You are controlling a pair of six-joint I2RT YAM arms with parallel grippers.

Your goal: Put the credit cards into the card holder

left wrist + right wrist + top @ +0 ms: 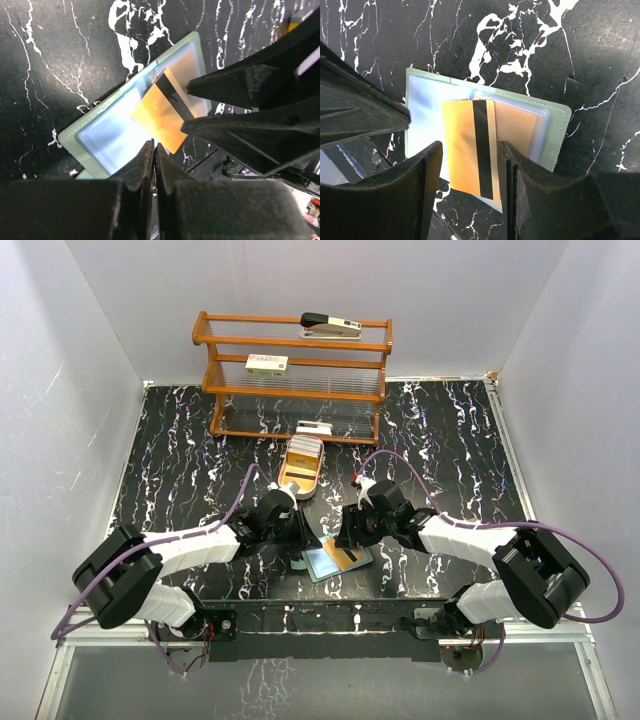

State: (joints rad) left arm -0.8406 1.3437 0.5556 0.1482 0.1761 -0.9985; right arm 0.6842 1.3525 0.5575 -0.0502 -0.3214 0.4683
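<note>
Left hand (pixel 154 152), fingers together, rests on the open holder (pixel 555 131), likely pinning it to the worktop (pixel 520 40). Right hand (pixel 470 147) clamps the card (pixel 462 162) by its long edges, over a pocket (pixel 520 125).

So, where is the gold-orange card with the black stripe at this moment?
In the right wrist view the gold-orange card sits between the fingers of the right tool, over the open card holder, at the near middle of the table.
</note>
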